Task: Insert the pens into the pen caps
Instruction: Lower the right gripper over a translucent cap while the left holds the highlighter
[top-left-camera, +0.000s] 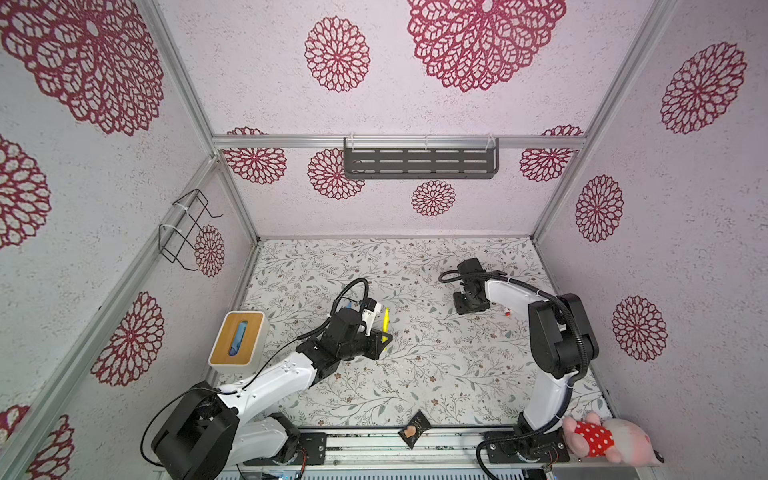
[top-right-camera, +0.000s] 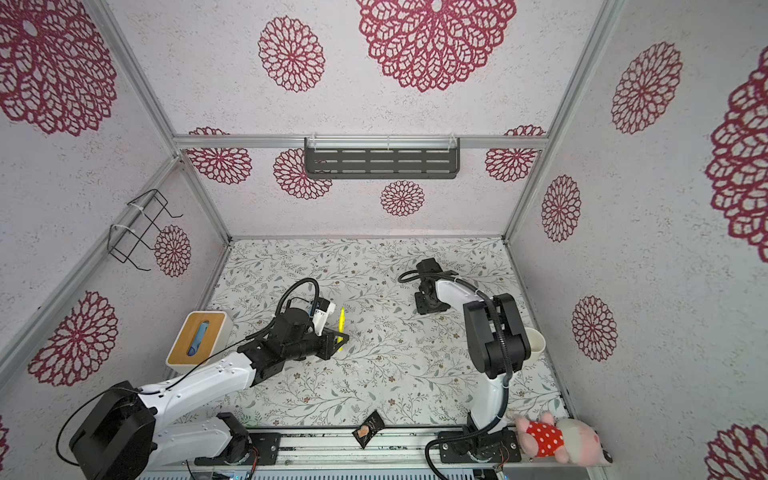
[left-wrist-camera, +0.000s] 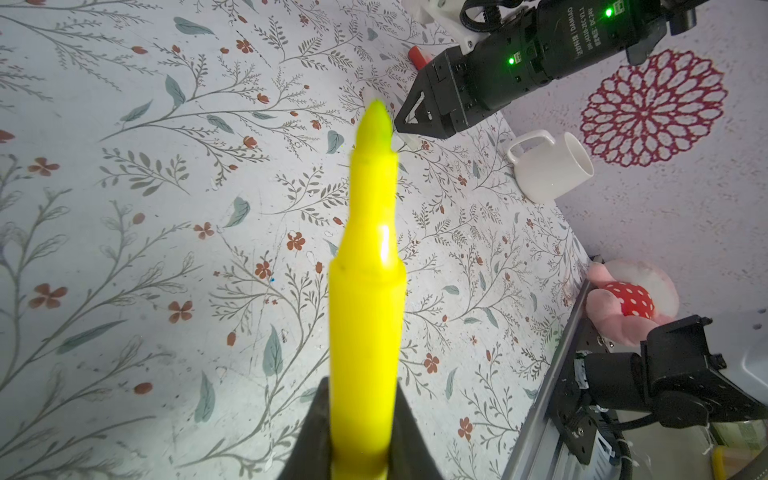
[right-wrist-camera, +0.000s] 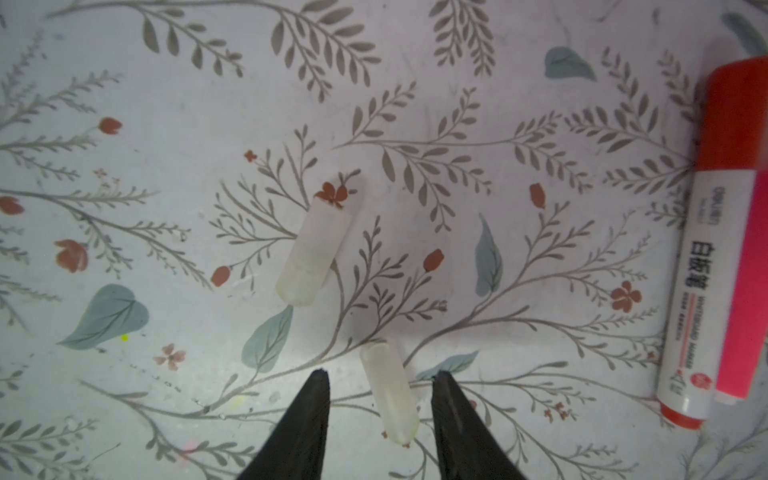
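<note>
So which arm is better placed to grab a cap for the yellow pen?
Right, likely: the right claw stands open astride a clear cap; the left claw is shut on the yellow pen.

In both top views I have my left gripper (top-left-camera: 386, 338) left of centre over the table (top-left-camera: 436, 374), a pen (top-left-camera: 386, 321) clamped in it, and the box (top-left-camera: 239, 343) further left at the table's edge. My right gripper (top-left-camera: 471, 306) is right of centre, further back, its fingers either side of one cap (right-wrist-camera: 390, 399); a second cap (right-wrist-camera: 318, 249) lies just ahead. The plush toy (top-left-camera: 602, 436) sits lower right.
</note>
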